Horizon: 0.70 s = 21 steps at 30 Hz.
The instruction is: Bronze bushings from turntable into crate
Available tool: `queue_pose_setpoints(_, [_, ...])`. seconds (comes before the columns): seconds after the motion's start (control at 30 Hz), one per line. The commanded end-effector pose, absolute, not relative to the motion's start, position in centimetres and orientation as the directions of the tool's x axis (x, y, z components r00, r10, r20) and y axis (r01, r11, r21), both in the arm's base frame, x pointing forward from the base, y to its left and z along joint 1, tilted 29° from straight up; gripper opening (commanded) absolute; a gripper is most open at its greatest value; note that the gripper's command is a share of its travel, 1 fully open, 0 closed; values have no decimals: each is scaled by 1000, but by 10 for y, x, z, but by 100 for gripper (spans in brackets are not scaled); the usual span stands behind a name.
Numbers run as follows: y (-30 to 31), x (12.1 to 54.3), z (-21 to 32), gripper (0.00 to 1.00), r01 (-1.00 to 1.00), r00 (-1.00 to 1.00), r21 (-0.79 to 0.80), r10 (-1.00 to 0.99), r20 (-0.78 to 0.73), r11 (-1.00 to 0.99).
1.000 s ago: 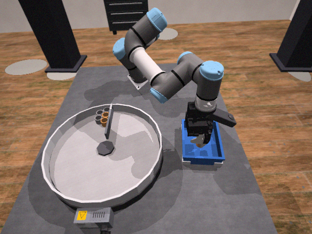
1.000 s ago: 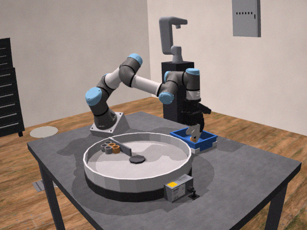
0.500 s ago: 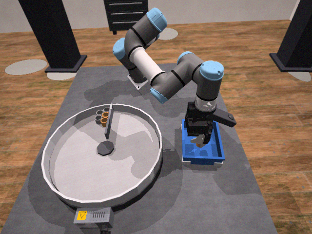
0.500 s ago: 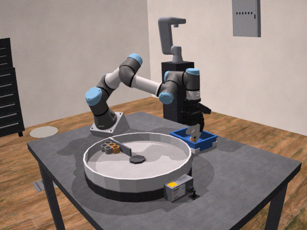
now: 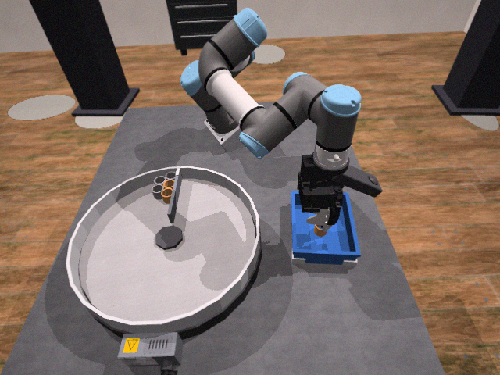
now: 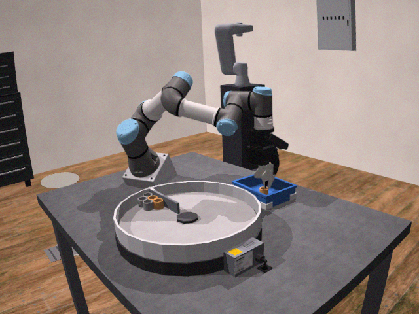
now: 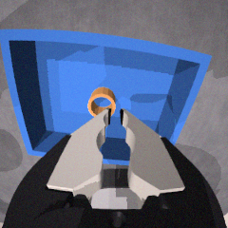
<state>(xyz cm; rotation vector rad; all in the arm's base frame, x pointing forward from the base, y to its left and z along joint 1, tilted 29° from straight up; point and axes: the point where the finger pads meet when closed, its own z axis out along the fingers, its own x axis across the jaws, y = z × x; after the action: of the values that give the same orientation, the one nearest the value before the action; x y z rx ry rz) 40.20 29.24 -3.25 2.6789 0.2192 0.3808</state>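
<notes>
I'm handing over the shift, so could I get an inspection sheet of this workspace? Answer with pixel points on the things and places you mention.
Surface: dark grey tabletop [image 5: 323, 315] [image 6: 338, 236] [image 7: 28, 14], patched with shadow.
Job's things: two bronze bushings [image 5: 167, 195] [image 6: 158, 203] and three steel bushings [image 5: 158, 191] [image 6: 148, 205] on the turntable [image 5: 258, 233] [image 6: 189, 255]; one bronze sleeve [image 5: 319, 232] [image 6: 264, 191] [image 7: 103, 90] inside the blue crate [image 5: 301, 255] [image 6: 275, 199] [image 7: 95, 37].
Clutter: nothing seen.
Gripper: pincer [image 5: 322, 226] [image 6: 267, 186] [image 7: 115, 109] over the crate, fingers close together at the sleeve; grip unclear.
Cables: nothing seen for certain.
Surroundings: drawer cabinet [image 5: 201, 28] [image 6: 12, 135]; grey wall box [image 6: 333, 32].
</notes>
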Motion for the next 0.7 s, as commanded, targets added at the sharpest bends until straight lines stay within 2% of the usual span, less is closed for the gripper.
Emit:
queue_pose_setpoints(0.0, [299,395,-15,6,93,952,433,207,225,-897])
queue_pose_setpoints(0.67, [318,381,26,6,93,953,434,207,223,-896])
